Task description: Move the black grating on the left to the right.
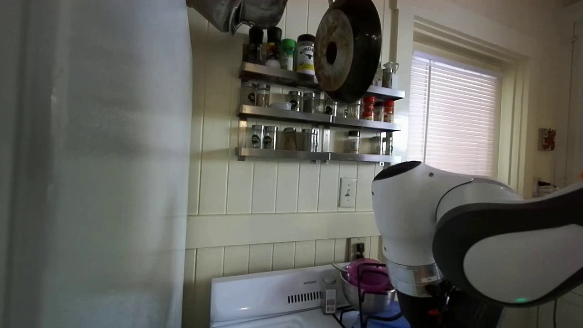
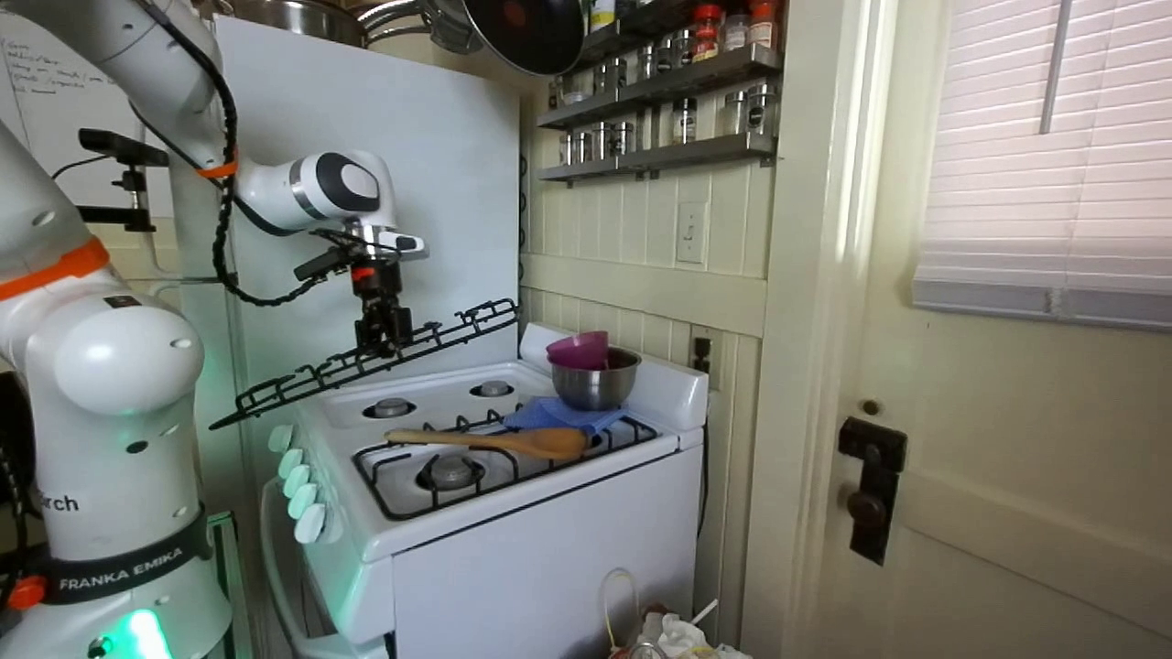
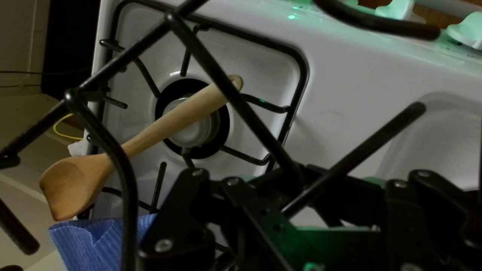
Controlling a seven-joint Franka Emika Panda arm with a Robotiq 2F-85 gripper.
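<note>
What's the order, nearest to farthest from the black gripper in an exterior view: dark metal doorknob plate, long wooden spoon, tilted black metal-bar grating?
In an exterior view, from the gripper:
1. Tilted black grating: in its grip, sticking out on both sides.
2. Wooden spoon: below, to the right.
3. Doorknob plate: far right, lower down.

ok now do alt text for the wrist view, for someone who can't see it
A claw holds a black grate that cuts across the picture above a white stove. Beyond it, a wooden spoon lies on a second grate, crossing a burner in this view, with a blue cloth at bottom left.
</note>
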